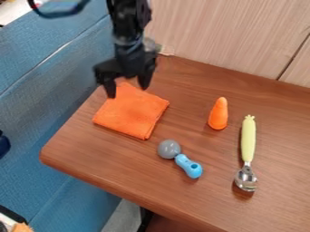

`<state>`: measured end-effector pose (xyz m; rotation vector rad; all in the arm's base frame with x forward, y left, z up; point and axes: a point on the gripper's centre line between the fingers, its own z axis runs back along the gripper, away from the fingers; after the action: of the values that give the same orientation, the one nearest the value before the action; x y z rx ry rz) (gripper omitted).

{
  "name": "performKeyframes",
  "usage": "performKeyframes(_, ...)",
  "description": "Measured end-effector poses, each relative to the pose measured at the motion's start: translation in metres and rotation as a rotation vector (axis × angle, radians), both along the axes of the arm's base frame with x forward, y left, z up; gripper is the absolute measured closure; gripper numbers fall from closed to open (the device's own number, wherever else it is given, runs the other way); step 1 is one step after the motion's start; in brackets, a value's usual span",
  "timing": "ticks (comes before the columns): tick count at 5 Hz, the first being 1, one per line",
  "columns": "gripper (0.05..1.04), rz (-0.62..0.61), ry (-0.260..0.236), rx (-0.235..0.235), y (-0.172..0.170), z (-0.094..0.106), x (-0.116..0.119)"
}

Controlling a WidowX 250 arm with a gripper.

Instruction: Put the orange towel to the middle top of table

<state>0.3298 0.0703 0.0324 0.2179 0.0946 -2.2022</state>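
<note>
Two black fingers of the gripper [128, 90] hang spread apart over the far corner of the orange cloth towel [132, 111], one toward each side of that corner. Whether they touch the cloth, I cannot tell. The black arm [129, 34] comes in from the top edge of the view, above the towel.

The towel lies flat, folded into a rough square, on the brown wood-grain table [84, 152], at the left part of the tabletop as seen in the view, near its left edge.

Nearest to the towel, toward the front and a little right, is a smooth grey ball [169, 149]; against it, farther from the towel, lies a light blue rounded piece [189, 166] with a small dark hole. Right of the towel and apart from it is an orange tapered object [218, 114], its narrow end toward the back. Farther right of the towel lies a spoon with a pale yellow-green handle and shiny metal bowl [247, 149], the bowl toward the front.

Behind the towel, past the table's back edge, rises a pale wood-grain panel [212, 36]. Left of the towel, beyond the table, is blue fabric upholstery [36, 90].
</note>
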Motion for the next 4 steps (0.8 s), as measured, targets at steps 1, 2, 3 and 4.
performKeyframes(1,0.083,0.018,0.033,-0.002,0.002,-0.025,0.001)
performKeyframes(2,0.083,0.016,0.016,-0.009,0.001,-0.036,0.005)
performKeyframes(3,0.083,0.025,0.03,-0.038,0.0,-0.05,0.009)
performKeyframes(4,0.083,0.026,0.019,-0.097,0.002,-0.052,0.012)
